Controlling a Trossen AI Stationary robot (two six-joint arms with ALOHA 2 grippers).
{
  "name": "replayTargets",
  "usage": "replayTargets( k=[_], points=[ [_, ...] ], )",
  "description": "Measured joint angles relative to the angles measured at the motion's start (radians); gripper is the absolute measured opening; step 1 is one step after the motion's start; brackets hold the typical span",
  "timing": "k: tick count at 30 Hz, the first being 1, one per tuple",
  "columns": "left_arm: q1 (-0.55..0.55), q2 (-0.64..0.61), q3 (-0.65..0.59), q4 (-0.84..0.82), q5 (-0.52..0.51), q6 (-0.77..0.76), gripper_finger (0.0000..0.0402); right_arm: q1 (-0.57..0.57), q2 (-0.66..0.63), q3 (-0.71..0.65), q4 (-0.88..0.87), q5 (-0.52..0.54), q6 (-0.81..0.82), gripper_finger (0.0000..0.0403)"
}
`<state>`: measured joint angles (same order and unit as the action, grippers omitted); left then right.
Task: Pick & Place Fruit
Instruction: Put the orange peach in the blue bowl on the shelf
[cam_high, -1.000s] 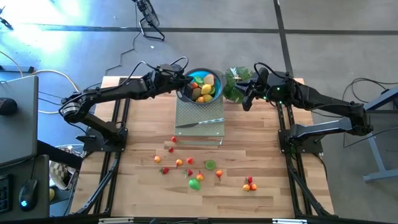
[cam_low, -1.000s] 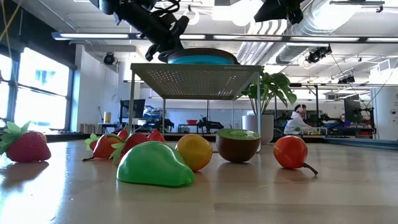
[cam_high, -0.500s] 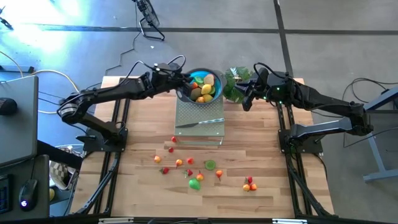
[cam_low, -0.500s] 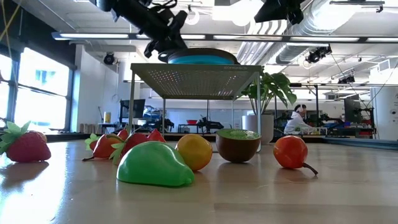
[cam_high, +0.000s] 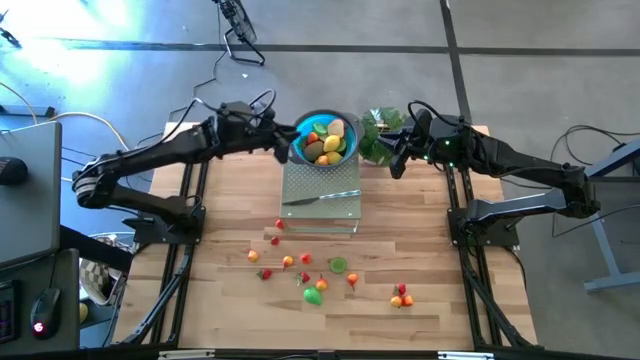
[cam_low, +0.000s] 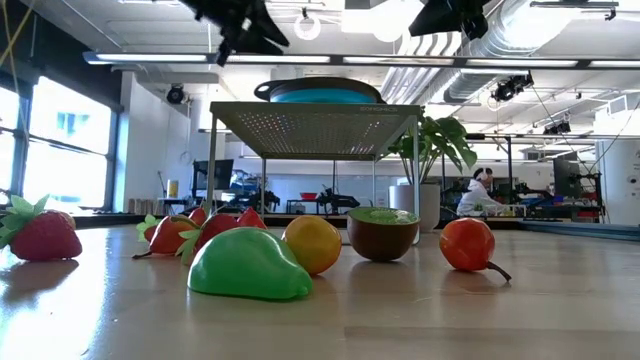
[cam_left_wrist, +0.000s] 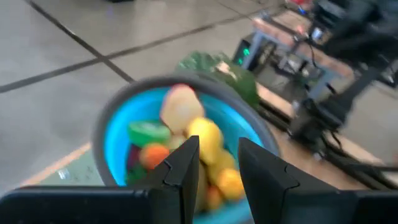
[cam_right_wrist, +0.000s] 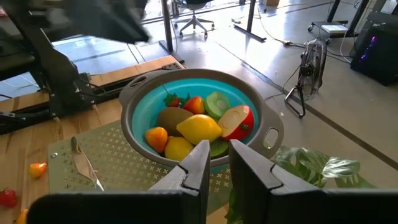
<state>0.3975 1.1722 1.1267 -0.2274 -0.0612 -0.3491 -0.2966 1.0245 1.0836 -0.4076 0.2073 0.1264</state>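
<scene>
A blue bowl (cam_high: 322, 139) with a grey rim sits on a perforated metal stand (cam_high: 320, 190) and holds several toy fruits (cam_right_wrist: 198, 127). More small fruits (cam_high: 315, 280) lie scattered on the table's near half: a green pear (cam_low: 248, 265), an orange (cam_low: 312, 243), a brown half (cam_low: 383, 232) and strawberries (cam_low: 40, 235). My left gripper (cam_high: 277, 136) hovers just left of the bowl's rim, above it, open by a narrow gap and empty (cam_left_wrist: 219, 163). My right gripper (cam_high: 399, 163) waits right of the bowl, fingers slightly apart (cam_right_wrist: 217, 149), holding nothing.
A slim silver knife (cam_high: 322, 197) lies on the stand in front of the bowl. A leafy green plant (cam_high: 376, 134) stands between the bowl and my right gripper. Black arm frames run down both sides of the table. The wooden top around the scattered fruits is bare.
My left gripper has drawn back from over the bowl's left rim, rising and moving toward the table's left. The bowl and the fruits on the table have stayed where they were.
</scene>
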Motion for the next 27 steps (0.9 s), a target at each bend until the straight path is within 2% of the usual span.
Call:
replayTargets(
  k=[7, 14, 20, 27],
  points=[
    [-0.139, -0.132, 0.000, -0.115, 0.002, 0.001, 0.0109, 0.000, 0.000, 0.000, 0.000, 0.000, 0.000, 0.0052],
    [-0.271, -0.237, 0.000, -0.304, 0.001, -0.019, 0.0109, 0.000, 0.000, 0.000, 0.000, 0.000, 0.000, 0.0052],
    [-0.365, -0.280, 0.000, -0.471, 0.002, -0.188, 0.0109, 0.000, 0.000, 0.000, 0.000, 0.000, 0.005, 0.0052],
    [-0.467, -0.271, 0.000, -0.640, 0.002, -0.403, 0.0109, 0.000, 0.000, 0.000, 0.000, 0.000, 0.007, 0.0052]
  ],
)
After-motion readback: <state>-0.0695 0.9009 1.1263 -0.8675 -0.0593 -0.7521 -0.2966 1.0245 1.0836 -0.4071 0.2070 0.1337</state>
